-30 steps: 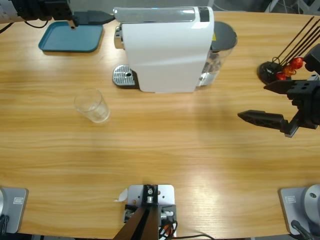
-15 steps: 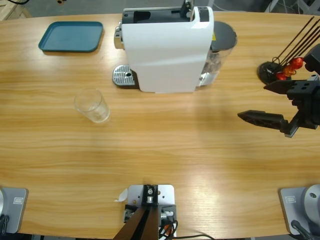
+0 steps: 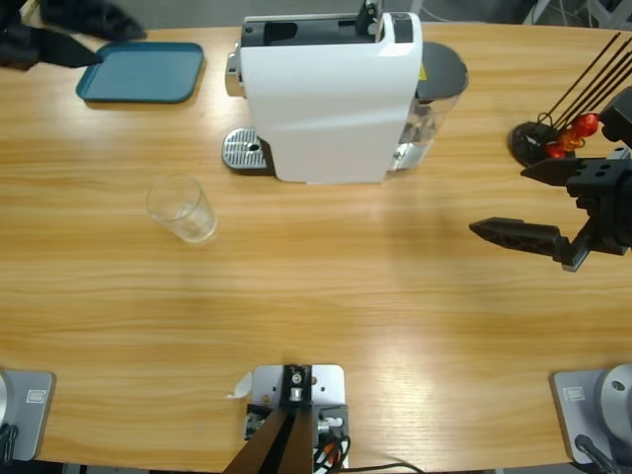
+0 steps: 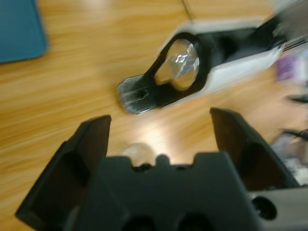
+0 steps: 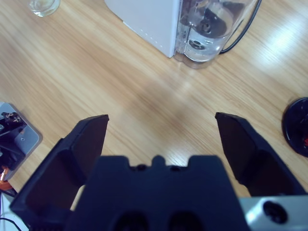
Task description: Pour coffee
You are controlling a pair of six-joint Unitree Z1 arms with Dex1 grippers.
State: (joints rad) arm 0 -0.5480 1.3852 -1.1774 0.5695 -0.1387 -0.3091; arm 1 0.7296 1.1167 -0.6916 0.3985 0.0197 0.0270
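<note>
early setup step: no coffee visible anywhere. empty glass (image 3: 182, 208) sits on the worktop (image 3: 326, 296), apart from the drip tray (image 3: 247, 151) of the coffee machine (image 3: 331, 94), whose top lid is up. next move, i reckon: glass goes under the spout. left claw (image 3: 59, 35) wide, empty, at far-left corner by teal tray (image 3: 138, 74); half a second ago it was out of view. right claw (image 3: 538, 202) wide, empty, unchanged.
</note>
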